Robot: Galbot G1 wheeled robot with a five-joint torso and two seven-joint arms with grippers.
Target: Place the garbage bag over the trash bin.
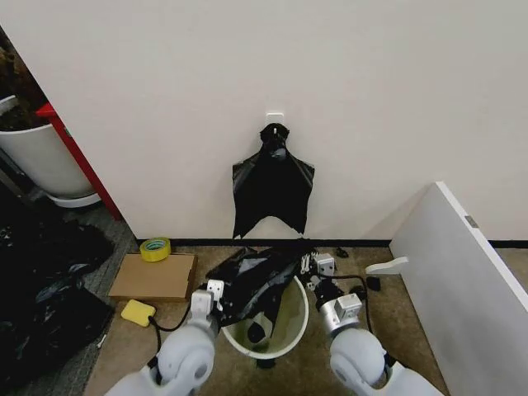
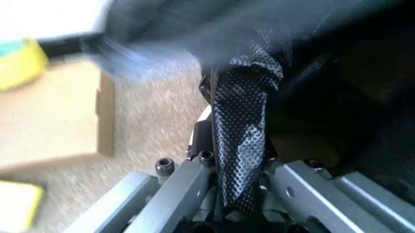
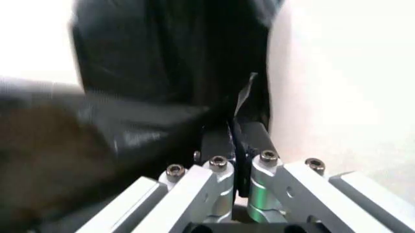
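The white round trash bin [image 1: 302,315] stands on the carpet between my two arms. The glossy black garbage bag [image 1: 252,279] lies crumpled across the bin's far rim, with part of it hanging into the mouth. My left gripper [image 1: 216,289] is at the bag's left edge. In the left wrist view that gripper [image 2: 233,151] is shut on a twisted strip of the bag [image 2: 245,116]. At the bag's right edge my right gripper [image 1: 317,269] is also shut. The right wrist view shows this gripper [image 3: 234,140] pinching a fold of black film [image 3: 168,58].
A flat black bag [image 1: 272,186] hangs from a wall hook straight ahead. Cardboard [image 1: 153,276], a yellow tape roll [image 1: 154,248] and a yellow sponge [image 1: 137,312] lie to the left. Farther left are black sheeting [image 1: 41,280] and a white planter [image 1: 41,157]. A white board [image 1: 462,280] leans at right.
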